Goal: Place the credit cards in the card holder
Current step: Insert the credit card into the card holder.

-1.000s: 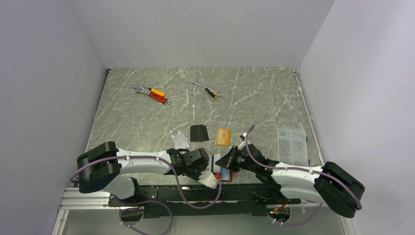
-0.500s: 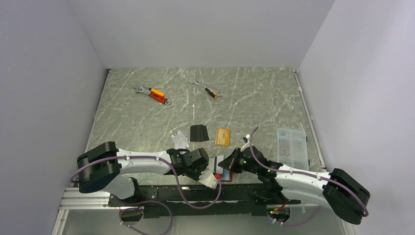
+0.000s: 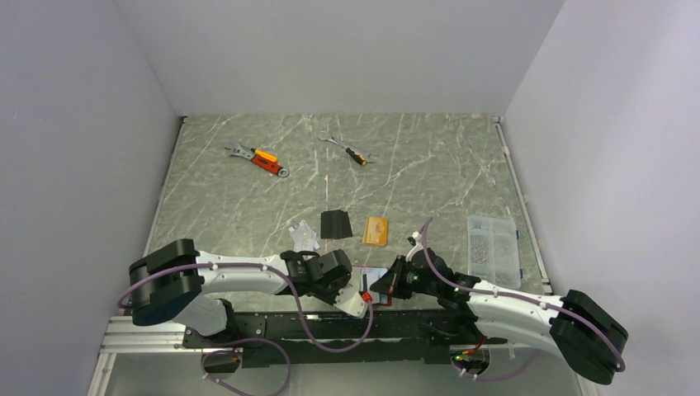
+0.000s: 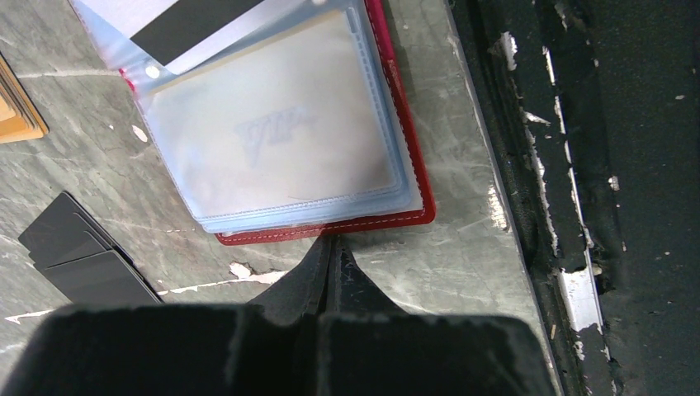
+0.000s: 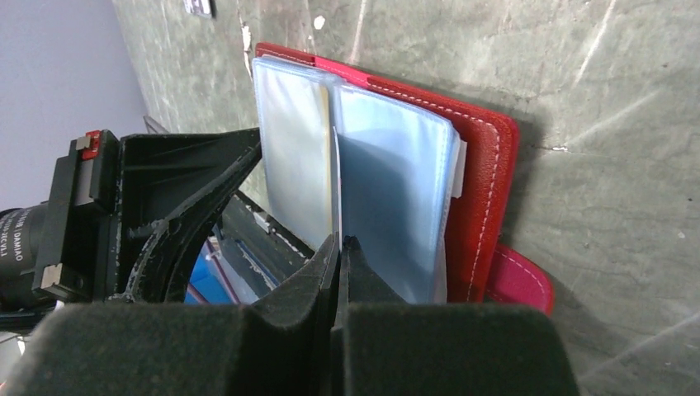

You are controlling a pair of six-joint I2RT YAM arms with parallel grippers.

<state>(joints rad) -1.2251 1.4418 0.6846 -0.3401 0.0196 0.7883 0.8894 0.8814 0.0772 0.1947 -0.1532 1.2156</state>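
Open at the near edge of the desk [image 3: 429,165]: the red card holder [image 4: 281,132], pale blue pockets fanned upward. Pinched edge-on in the clenched right claw [image 5: 338,247], over those pockets, a silver-grey card [image 4: 194,25] with a dark stripe. Clenched empty, tips at the holder's red rim, the left claw [image 4: 332,252]. Farther out on the desk, side by side: black cards [image 3: 335,223] and an orange-gold card [image 3: 376,230].

Faint "VIP"-like lettering is showing through a pale pocket of the card holder [image 4: 285,140], and "DAMIAO" is reading on a black motor housing [image 5: 23,247].
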